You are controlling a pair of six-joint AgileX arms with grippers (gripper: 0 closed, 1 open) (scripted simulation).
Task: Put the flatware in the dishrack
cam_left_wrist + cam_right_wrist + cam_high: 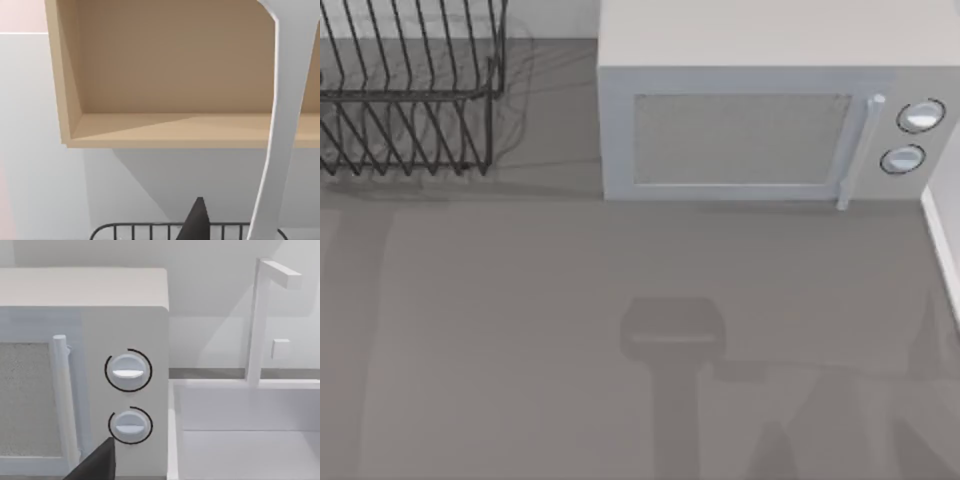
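At the tabletop's [520, 350] far left corner stands the dishrack [410, 100], its slanted black prongs open upward so that something slim can be dropped between them. The left wrist view looks across the rack's upper wire toward a wooden shelf [170, 75] on the wall, with the dark tip of the left tool [197, 222] just above that wire. Beside it a long white strip runs up and broadens at its upper end. I take this for the spoon [280, 150], carried upright over the rack so it can go down end-first. Whether the left tool is clamped on it I cannot tell. To the right of the rack sits the grey microwave [740, 140], door closed, well out of the way. The right tool [97, 465] hangs low in front of the microwave's dials [128, 371], near the sink [240, 440] and its tap [257, 320], seemingly parked. I cannot tell its state either.
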